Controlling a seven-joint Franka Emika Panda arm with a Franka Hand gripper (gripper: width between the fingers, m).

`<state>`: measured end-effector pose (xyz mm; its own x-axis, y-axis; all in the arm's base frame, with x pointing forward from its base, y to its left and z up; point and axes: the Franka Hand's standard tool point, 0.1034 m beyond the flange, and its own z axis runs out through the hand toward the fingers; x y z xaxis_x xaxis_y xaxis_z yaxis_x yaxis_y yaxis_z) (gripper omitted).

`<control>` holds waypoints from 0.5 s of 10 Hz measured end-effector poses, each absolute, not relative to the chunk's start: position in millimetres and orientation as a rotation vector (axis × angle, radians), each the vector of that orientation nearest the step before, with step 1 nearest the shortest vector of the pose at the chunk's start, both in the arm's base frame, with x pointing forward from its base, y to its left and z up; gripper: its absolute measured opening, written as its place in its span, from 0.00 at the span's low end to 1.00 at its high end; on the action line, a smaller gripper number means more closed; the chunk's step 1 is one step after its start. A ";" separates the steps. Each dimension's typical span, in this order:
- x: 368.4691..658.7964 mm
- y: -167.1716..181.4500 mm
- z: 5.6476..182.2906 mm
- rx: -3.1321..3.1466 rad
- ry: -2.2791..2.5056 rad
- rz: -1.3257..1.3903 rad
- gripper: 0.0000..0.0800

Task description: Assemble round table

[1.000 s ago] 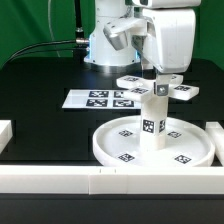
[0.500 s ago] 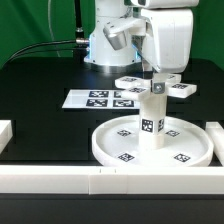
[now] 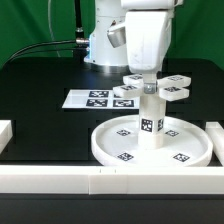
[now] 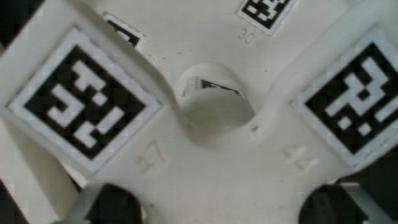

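The large rimmed round disc [image 3: 105, 148] lies flat on the black table. The short cylinder leg [image 3: 151, 122] stands upright in its middle, with a tag on its side. My gripper [image 3: 145, 74] is shut on the cross-shaped foot [image 3: 150, 89] and holds it level at the top of the leg; I cannot tell whether they touch. In the wrist view the foot [image 4: 196, 130] fills the picture, with tags on its arms and a gap between two of them. My dark fingers [image 4: 111, 205] grip it from both sides, with the gripper [image 4: 228, 208] centred on it.
The marker board [image 3: 95, 98] lies flat behind the disc toward the exterior view's left. Long white border rails run along the front [image 3: 100, 180], the left [image 3: 5, 133] and the right [image 3: 215, 135]. The robot base [image 3: 100, 40] stands at the back.
My gripper has closed on the cross-shaped foot and turned it a little over the leg top. The disc and leg have shifted slightly toward the exterior view's left.
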<state>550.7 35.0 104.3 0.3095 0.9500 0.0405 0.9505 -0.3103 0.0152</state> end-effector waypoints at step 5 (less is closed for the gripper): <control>550.1 36.8 103.5 -2.921 -1.074 -0.078 0.55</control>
